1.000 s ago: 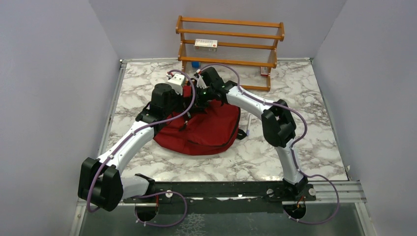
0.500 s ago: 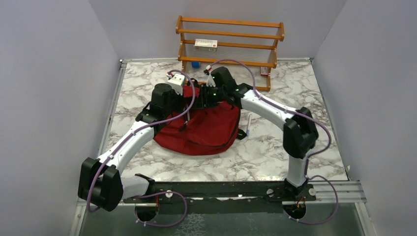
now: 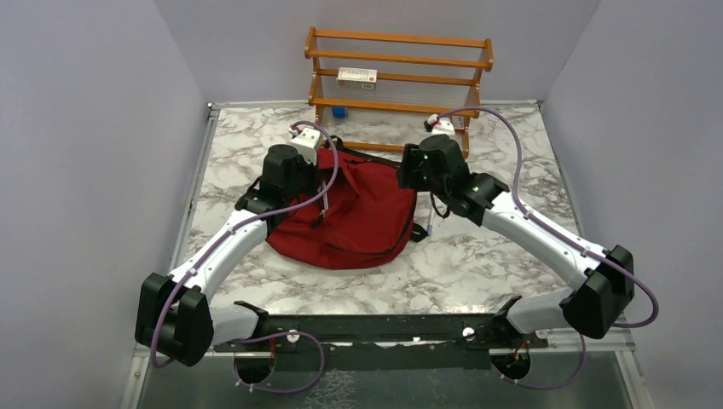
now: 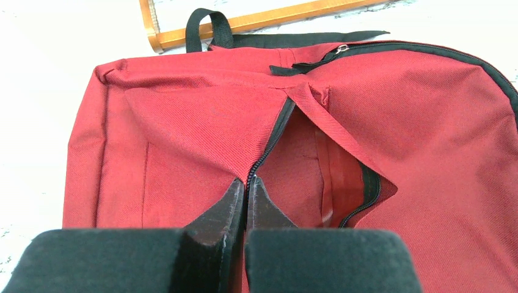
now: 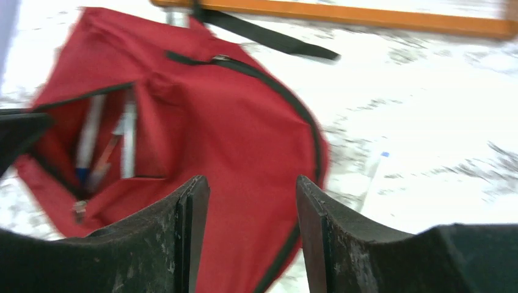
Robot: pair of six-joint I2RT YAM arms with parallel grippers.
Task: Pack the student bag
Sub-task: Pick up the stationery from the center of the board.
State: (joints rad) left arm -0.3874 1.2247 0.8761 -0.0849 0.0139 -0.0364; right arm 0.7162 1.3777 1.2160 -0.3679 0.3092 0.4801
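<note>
Blurring leaves the pen-like items [image 5: 127,141] inside the student bag [image 5: 244,134] indistinct.

Two white-and-black arms reach from the near edge. The left arm [image 3: 223,249] angles far and inward, its elbow low at the near left. The left gripper [image 4: 246,182] has its fingers pressed together, pinching a fold of the student bag [image 4: 427,152]. The right arm [image 3: 546,234] stretches low, its elbow out at the near right. The right gripper [image 5: 250,183] hangs with its jaws parted.

Both arms have white links [image 3: 223,247], black joints [image 3: 177,319], purple cables [image 3: 323,358] and black end effector fingers [image 5: 183,244].
</note>
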